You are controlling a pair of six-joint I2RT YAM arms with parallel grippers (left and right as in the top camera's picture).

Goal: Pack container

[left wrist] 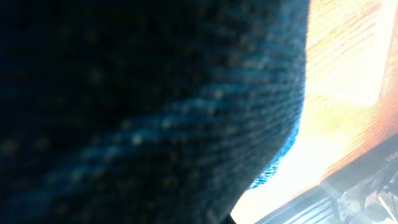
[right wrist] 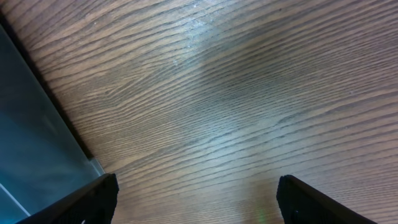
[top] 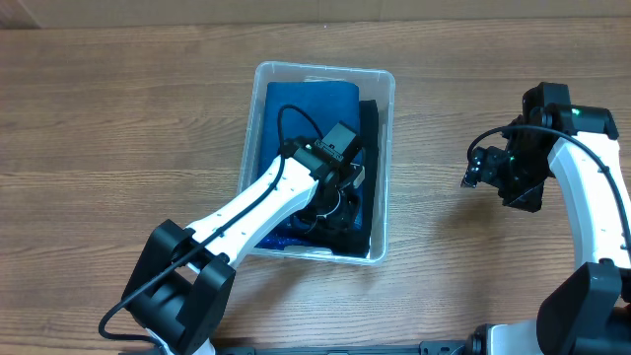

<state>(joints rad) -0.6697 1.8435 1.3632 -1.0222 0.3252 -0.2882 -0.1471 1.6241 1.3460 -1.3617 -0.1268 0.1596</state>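
The clear plastic container [top: 325,67] stands at the table's middle. A folded blue cloth [top: 306,104] and dark fabric [top: 369,133] lie inside it. My left gripper [top: 342,179] is down inside the container over the fabric, and its fingers are hidden under the wrist. The left wrist view is filled with blue knit fabric [left wrist: 155,112] very close up, and no fingers show. My right gripper [top: 478,174] [right wrist: 196,205] is open and empty above bare table to the right of the container. The container's wall [right wrist: 31,143] shows at the left of the right wrist view.
The wooden table [top: 118,128] surrounds the container. A bright strip of tabletop [left wrist: 348,62] shows at the right of the left wrist view. The right arm's base [top: 582,306] is at the lower right.
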